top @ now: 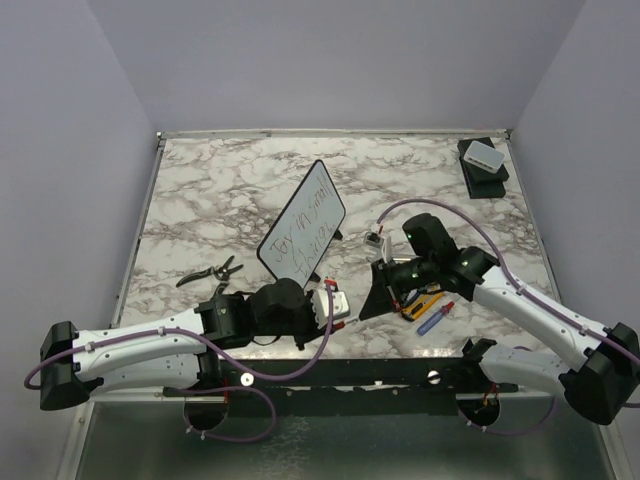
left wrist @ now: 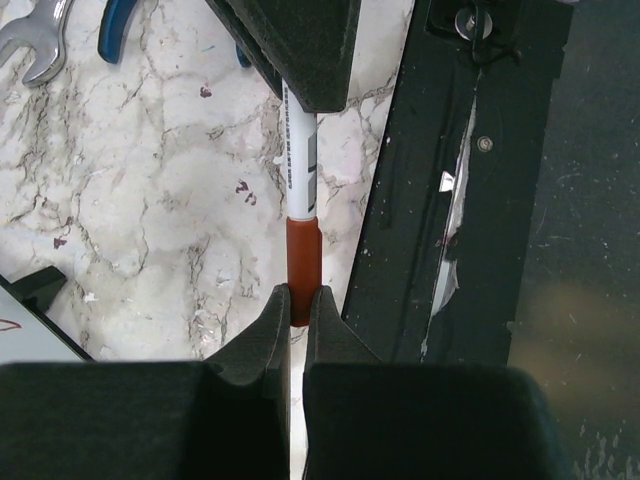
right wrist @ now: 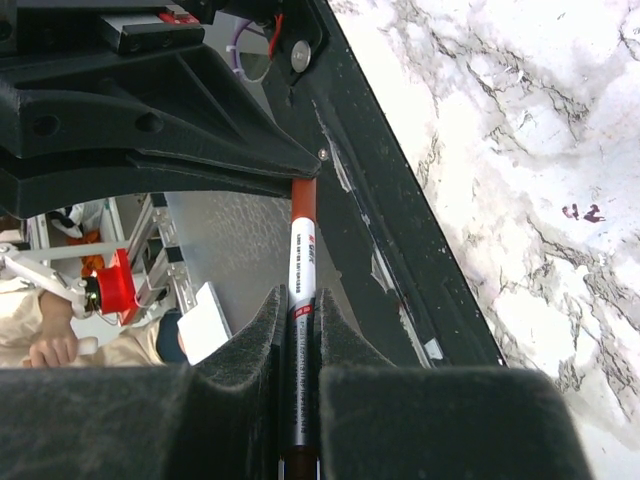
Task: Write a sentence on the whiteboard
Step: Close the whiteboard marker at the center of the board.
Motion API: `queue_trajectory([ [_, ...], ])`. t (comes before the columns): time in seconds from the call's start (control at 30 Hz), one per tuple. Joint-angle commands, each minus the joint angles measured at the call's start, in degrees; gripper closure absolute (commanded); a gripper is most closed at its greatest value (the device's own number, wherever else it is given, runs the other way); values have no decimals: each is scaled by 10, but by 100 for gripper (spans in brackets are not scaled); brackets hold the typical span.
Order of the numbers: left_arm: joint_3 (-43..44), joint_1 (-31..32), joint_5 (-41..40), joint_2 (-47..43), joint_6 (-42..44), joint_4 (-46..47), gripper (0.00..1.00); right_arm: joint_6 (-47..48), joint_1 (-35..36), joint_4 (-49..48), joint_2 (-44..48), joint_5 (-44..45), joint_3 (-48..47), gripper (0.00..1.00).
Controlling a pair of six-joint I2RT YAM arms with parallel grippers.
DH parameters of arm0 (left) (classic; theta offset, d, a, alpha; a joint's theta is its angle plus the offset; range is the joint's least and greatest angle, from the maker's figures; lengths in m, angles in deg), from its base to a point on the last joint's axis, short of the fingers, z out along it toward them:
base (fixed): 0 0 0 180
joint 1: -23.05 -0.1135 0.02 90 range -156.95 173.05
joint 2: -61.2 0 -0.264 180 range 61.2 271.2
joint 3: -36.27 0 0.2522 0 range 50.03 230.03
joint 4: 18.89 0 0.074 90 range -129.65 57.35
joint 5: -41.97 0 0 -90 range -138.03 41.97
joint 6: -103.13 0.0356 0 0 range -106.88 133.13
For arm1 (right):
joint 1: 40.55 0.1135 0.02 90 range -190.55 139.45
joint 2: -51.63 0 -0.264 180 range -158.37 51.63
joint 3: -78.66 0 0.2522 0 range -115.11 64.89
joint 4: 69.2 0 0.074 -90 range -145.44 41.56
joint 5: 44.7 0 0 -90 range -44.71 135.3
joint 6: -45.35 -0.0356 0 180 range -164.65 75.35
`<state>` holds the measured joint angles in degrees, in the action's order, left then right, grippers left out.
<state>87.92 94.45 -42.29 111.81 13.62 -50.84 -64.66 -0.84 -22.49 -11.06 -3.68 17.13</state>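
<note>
The whiteboard (top: 310, 205) stands tilted on its feet mid-table, and its corner shows in the left wrist view (left wrist: 25, 335). The sentence (top: 303, 236) is on it in two dark handwritten lines. A white marker (left wrist: 301, 170) with a red cap (left wrist: 303, 262) is held between both grippers by the table's near edge. My left gripper (left wrist: 298, 303) is shut on the red cap. My right gripper (right wrist: 301, 300) is shut on the marker barrel (right wrist: 301, 262). In the top view the left gripper (top: 349, 322) and right gripper (top: 370, 310) meet tip to tip.
Black pliers (top: 211, 272) lie left of the board. A purple pen (top: 437, 318) and a yellow tool (top: 423, 305) lie under the right arm. A black box with a white device (top: 483, 160) sits at the back right. A wrench (left wrist: 38, 40) and a blue-handled tool (left wrist: 117, 27) lie nearby.
</note>
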Motion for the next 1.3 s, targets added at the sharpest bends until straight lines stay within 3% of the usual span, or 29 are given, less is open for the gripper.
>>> queue_trajectory([
  [0.0, 18, -1, -38, -19, -1, 209, 100, -32, 36, -59, -16, -46, 30, 99],
  [0.53, 11, -10, -41, -16, -3, 232, 100, -103, 104, -193, -52, -48, 65, 99],
  [0.63, 11, -12, -42, -17, -3, 218, 100, -85, 104, -154, -39, -1, 50, 99],
  [0.73, 15, -14, -53, -13, -20, 184, 100, -60, 104, -65, -26, 116, 9, 99],
  [0.77, 17, -14, -61, -13, -23, 164, 97, -53, 103, -44, -23, 154, -2, 99],
  [0.87, 20, -15, -88, -19, -27, 120, 75, -47, 89, -2, -14, 237, -27, 99],
  [0.93, 21, -15, -103, -27, -28, 93, 53, -49, 67, 11, -7, 264, -29, 99],
  [1.03, 16, -16, -125, -51, -38, 68, 34, -58, 31, 20, 5, 315, -20, 99],
  [1.17, 2, -17, -141, -76, -59, 63, 17, -59, 21, -35, -7, 294, 12, 99],
  [1.27, 4, -23, -146, -71, -75, 62, 14, -60, 21, -105, -39, 228, 47, 99],
])
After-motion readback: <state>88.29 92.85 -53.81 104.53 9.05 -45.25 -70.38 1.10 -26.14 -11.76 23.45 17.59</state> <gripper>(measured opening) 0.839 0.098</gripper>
